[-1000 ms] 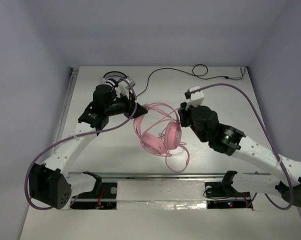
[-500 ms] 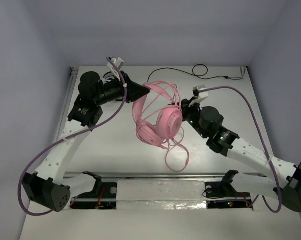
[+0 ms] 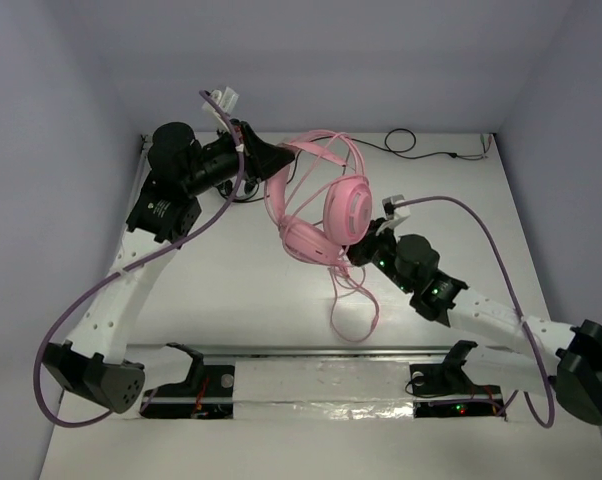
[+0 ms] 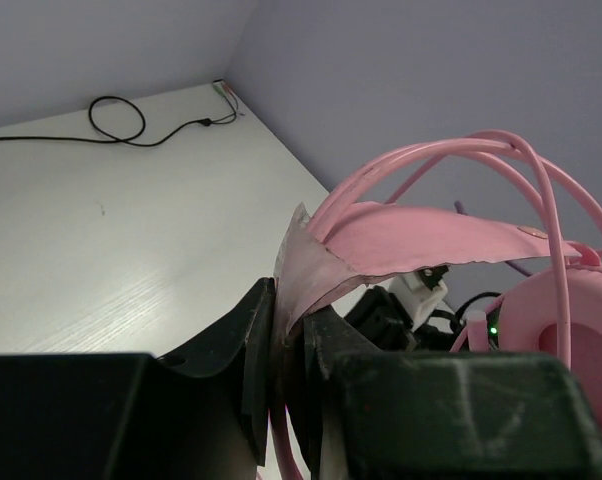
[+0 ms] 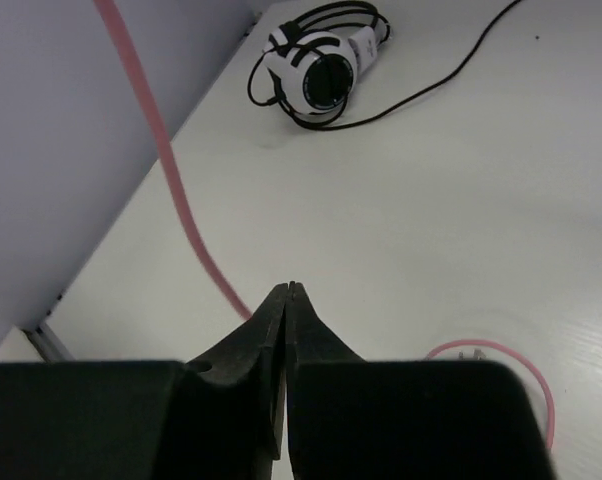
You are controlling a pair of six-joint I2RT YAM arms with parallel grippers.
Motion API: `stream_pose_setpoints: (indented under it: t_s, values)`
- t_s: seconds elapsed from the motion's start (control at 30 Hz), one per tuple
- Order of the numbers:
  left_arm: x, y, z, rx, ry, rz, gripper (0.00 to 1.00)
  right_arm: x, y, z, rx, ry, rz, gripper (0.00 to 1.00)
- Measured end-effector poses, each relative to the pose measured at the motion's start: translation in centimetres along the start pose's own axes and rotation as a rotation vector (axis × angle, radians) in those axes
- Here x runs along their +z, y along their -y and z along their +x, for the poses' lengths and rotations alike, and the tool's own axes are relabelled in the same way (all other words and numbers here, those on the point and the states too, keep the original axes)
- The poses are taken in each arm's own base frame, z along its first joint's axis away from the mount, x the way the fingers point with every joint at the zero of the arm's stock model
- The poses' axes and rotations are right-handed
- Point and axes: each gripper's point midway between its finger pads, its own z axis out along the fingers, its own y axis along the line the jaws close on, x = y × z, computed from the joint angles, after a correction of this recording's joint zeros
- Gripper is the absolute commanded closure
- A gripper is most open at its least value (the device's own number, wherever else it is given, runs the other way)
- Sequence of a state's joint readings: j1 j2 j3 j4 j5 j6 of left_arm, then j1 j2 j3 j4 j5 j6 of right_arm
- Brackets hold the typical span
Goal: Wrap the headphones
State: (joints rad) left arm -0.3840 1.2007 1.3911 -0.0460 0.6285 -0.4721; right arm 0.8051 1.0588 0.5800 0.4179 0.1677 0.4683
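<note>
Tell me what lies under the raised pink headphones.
Below the headphones, their cable hangs down to a loop on the table. The right gripper sits beside the lower earcup. The table directly under the earcups is covered from view.

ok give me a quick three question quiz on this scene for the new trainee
1. True or false: the right fingers are shut.
2. What pinches the pink headband? A left fingers B right fingers C nothing
3. Fill in: the pink cable hangs down from the headphones to the ____.
Key: 1 true; 2 A; 3 table
</note>
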Motion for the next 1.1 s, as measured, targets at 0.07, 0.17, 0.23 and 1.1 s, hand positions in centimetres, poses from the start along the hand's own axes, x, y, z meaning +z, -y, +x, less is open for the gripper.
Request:
stream_pose_setpoints:
  t_s: [0.07,0.17,0.23,1.1]
  values:
    - [0.3,-0.4,-0.4,-0.004,0.002,-0.02,1.0,-1.0,0.6,-0.1,0.011,0.015,0.022,1.0]
    - [0.6,-0.6,-0.9,-0.005,0.01,-0.037,1.0,-2.4,0.2,-1.5,0.027,0.06,0.003,0.7]
    - [0.7,-0.8,-1.1,-0.006,0.013,-0.041,1.0,-3.2,-0.7,-2.4,0.034,0.081,-0.042,0.47]
    - [0.9,0.1,-5.1,-0.041,0.106,-0.033,1.0,2.0,2.3,10.1,0.057,-0.226,-0.005,0.77]
